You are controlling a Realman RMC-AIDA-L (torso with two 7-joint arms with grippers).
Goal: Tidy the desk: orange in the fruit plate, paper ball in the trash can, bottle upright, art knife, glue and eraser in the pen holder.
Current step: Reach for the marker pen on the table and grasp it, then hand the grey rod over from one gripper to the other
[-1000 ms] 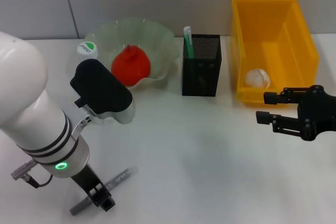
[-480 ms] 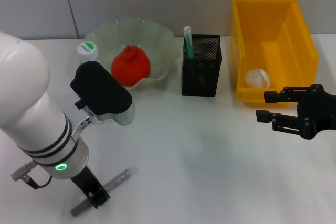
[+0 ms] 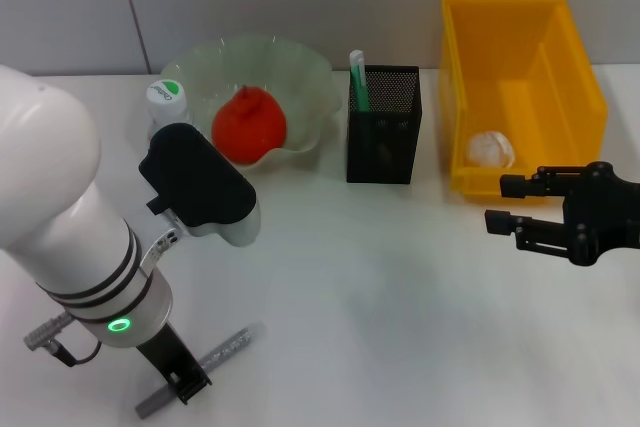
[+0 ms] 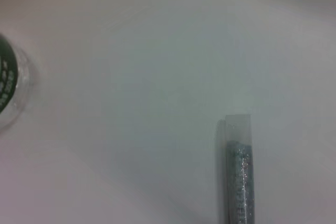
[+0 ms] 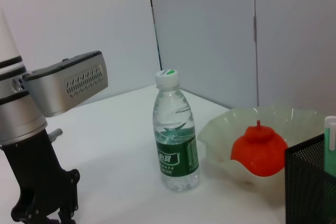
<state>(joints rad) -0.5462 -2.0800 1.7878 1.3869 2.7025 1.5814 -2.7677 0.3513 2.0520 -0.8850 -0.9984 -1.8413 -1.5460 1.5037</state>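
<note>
A grey glittery tube (image 3: 225, 348) with a clear end lies on the table at the front left; in the left wrist view the tube (image 4: 239, 177) rests flat on the white surface. My left gripper (image 3: 180, 377) sits right over its near part. The orange (image 3: 249, 123) lies in the pale green fruit plate (image 3: 305, 72). The bottle (image 5: 175, 139) stands upright beside the plate. A black mesh pen holder (image 3: 384, 127) holds a green-and-white stick (image 3: 358, 75). The paper ball (image 3: 491, 149) lies in the yellow bin (image 3: 575, 77). My right gripper (image 3: 505, 203) hovers open in front of the bin.
The bottle's white cap (image 3: 166, 93) shows behind my left arm (image 3: 60, 217), which covers much of the table's left side. White table (image 3: 400, 297) stretches between the two grippers. A grey wall stands behind the plate and bin.
My left gripper has closed further over the grey tube. The tube, the right gripper and the other things have stayed put.
</note>
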